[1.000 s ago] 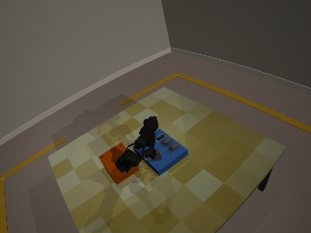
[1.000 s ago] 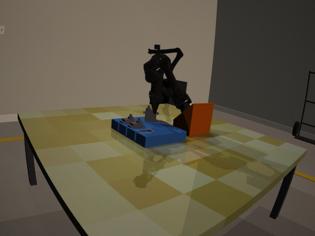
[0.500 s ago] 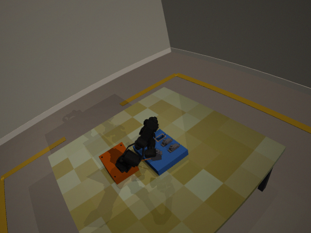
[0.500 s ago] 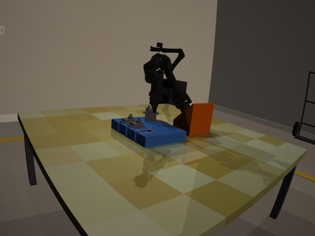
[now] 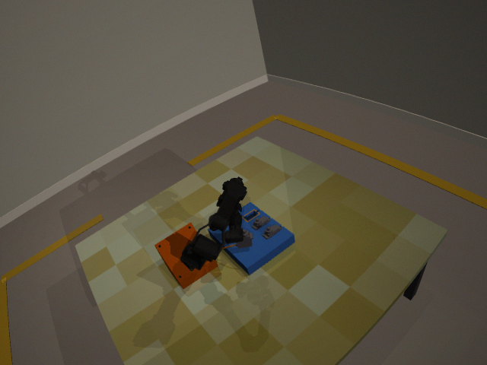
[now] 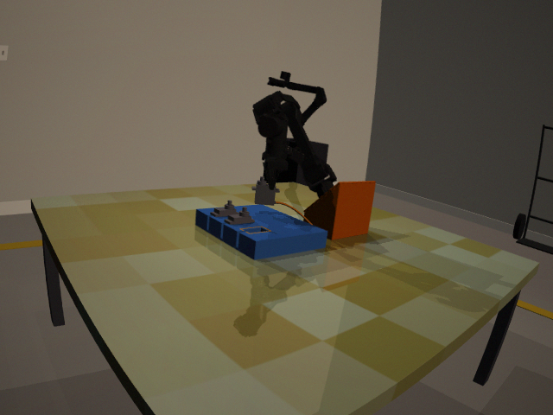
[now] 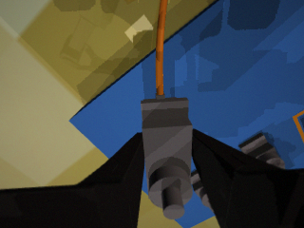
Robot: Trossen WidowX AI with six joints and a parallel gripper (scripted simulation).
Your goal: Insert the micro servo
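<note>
The loose grey micro servo [image 5: 244, 240] [image 6: 265, 194] [image 7: 167, 142] is upright, output shaft up, a little above the blue deck [image 5: 256, 257] [image 6: 290, 243] [image 7: 109, 114]. My gripper [image 6: 271, 183] [image 7: 165, 137] is shut on its body, one finger on each side; in the top view the arm hides the fingertips. Its orange cable [image 6: 292, 207] [image 7: 160, 62] runs off over the deck's edge. The marked pocket [image 5: 244, 218] [image 6: 258, 233] [image 7: 295, 119] is empty, with an orange outline, near a deck corner away from the servo.
Two seated grey servos, one [image 5: 260, 222] [image 6: 239, 218] [image 7: 261, 149] beside the pocket and another [image 5: 272, 231] [image 6: 222, 211] [image 7: 201, 187] farther along, stick up from the deck. An orange block [image 5: 169, 247] [image 6: 352, 209] stands at the arm's base, close to the deck.
</note>
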